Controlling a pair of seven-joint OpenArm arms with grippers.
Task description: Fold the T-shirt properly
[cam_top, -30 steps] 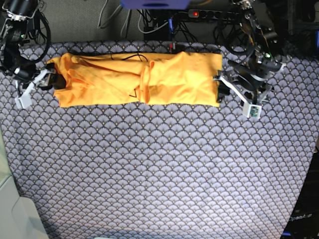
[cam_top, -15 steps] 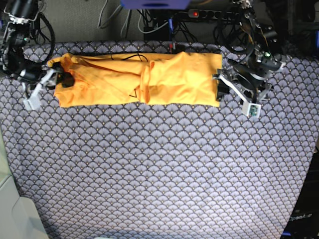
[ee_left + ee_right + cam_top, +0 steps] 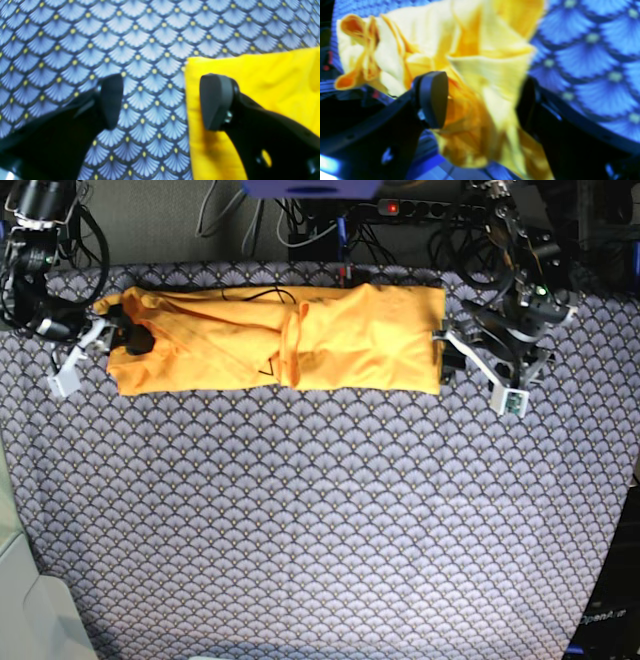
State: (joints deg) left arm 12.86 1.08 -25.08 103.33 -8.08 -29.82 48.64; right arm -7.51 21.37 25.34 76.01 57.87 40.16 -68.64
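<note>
The orange-yellow T-shirt lies folded into a long band across the far side of the table. My right gripper is at the band's left end. In the right wrist view the gripper stands open, with bunched T-shirt fabric loose between its fingers. My left gripper is at the band's right end. In the left wrist view the gripper is open. One of its fingers is over the T-shirt's edge and the other is over the patterned cloth.
A blue-grey scallop-patterned cloth covers the whole table. Cables and a power strip run behind the far edge. A pale object sits at the near left corner.
My right gripper has shifted a little inward at the T-shirt's left end, and the fabric there has moved slightly. The left arm has hardly moved.
</note>
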